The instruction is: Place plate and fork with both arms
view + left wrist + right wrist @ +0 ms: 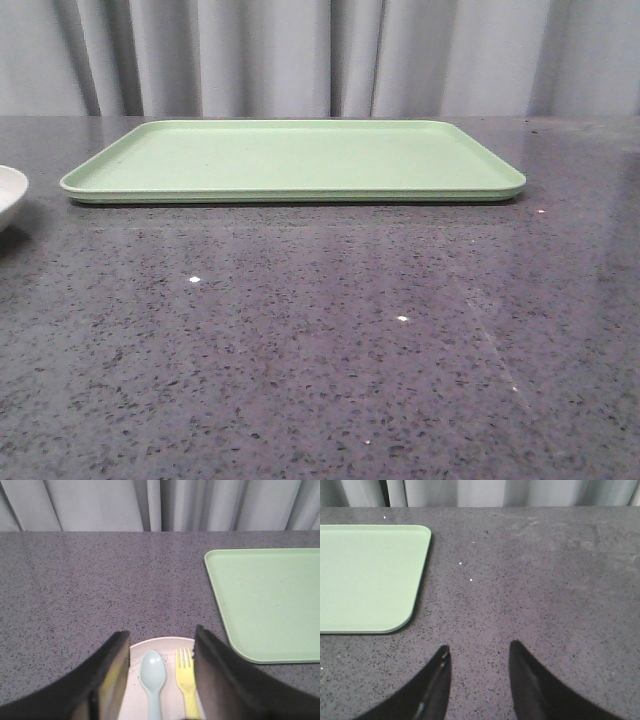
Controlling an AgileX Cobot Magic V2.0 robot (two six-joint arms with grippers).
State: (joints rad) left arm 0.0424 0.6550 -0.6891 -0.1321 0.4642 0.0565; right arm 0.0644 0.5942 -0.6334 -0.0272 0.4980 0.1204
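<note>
We see the plate [165, 680] left of the green tray [270, 600], holding the yellow fork [186, 680] beside a pale blue spoon [153, 680], under our left gripper [161, 645], partly open and empty like our right gripper [477, 652].

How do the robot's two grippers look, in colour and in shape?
Only finger ends show. The left gripper has broad black fingers with flat inner pads and a faint yellowish sheen. The right gripper has plain black fingers narrowing to points. No cables or markings visible.
</note>
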